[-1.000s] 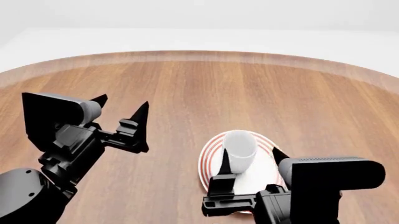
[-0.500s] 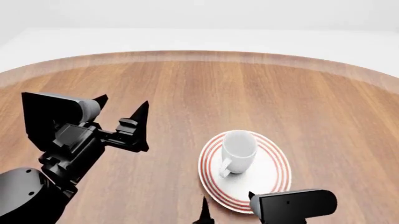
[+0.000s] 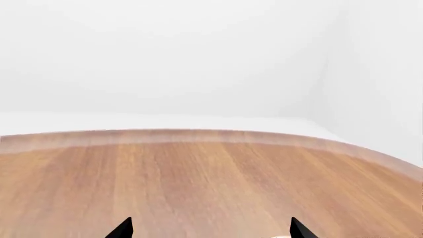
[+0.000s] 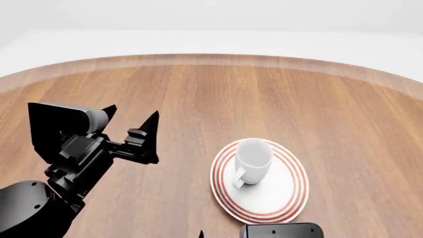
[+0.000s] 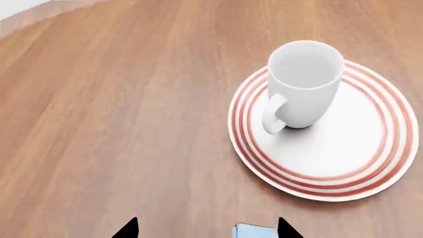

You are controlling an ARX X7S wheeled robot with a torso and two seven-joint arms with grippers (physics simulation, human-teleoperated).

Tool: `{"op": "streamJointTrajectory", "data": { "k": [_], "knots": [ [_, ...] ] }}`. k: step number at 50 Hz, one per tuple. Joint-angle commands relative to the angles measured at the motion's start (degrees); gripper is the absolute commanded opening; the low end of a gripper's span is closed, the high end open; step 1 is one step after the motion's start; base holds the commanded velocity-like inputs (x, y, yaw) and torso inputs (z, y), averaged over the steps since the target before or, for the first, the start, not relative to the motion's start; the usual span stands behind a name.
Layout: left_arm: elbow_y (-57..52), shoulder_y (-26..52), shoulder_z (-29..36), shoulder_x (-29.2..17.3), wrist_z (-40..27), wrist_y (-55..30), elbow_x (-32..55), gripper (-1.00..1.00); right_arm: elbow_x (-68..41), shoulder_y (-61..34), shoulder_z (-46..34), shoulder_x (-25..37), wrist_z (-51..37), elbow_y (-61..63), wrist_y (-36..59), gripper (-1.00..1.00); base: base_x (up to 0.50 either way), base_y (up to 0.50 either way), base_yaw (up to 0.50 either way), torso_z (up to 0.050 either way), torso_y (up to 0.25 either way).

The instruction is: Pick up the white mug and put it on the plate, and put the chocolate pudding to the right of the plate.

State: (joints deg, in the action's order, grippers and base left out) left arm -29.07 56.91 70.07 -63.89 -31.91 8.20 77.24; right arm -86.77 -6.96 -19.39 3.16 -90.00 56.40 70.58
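Stood upright on the plate [image 4: 283, 198], the white mug [image 4: 252, 160], set toward the plate's far-left part with its loop handle turned toward the robot. First half of the task judged done; pudding step now in hand. Showed only as a light-blue corner at the frame's edge in the right wrist view, what was probably the chocolate pudding [image 5: 254, 231], lying between the spread fingertips of the right gripper [image 5: 206, 229] and just short of the plate's near rim. Gripped nothing, that gripper: wide open, empty. Hung above the wooden table [image 4: 198, 94] to the plate's left, the left gripper [image 4: 132, 121], likewise splayed and empty. Called for next: lowering the right gripper over the carton, closing on it, lifting, then carrying it clear of the mug to bare wood right of the plate.
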Motion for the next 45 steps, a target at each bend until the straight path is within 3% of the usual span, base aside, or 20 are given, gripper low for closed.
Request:
{"op": "streamJointTrajectory", "data": {
  "k": [1, 24, 45],
  "knots": [
    [1.31, -1.23, -1.27, 1.65, 1.89, 1.04, -0.65, 1.0, 3.07, 2.3, 2.55, -3.14, 0.0, -2.69, 0.82, 1.0, 0.0, 0.0, 0.0, 0.0, 0.0],
    [2.32, -2.57, -1.28, 2.42, 2.42, 1.95, -0.64, 1.0, 4.88, 1.4, 9.34, -3.13, 0.01, -5.05, 4.76, 1.0, 0.0, 0.0, 0.0, 0.0, 0.0],
    [2.75, -3.22, -1.67, 2.42, 2.3, 2.42, 0.38, 1.0, 2.9, 3.82, 10.89, -3.11, 0.01, -6.52, 7.02, 1.0, 0.0, 0.0, 0.0, 0.0, 0.0]
  ]
}}
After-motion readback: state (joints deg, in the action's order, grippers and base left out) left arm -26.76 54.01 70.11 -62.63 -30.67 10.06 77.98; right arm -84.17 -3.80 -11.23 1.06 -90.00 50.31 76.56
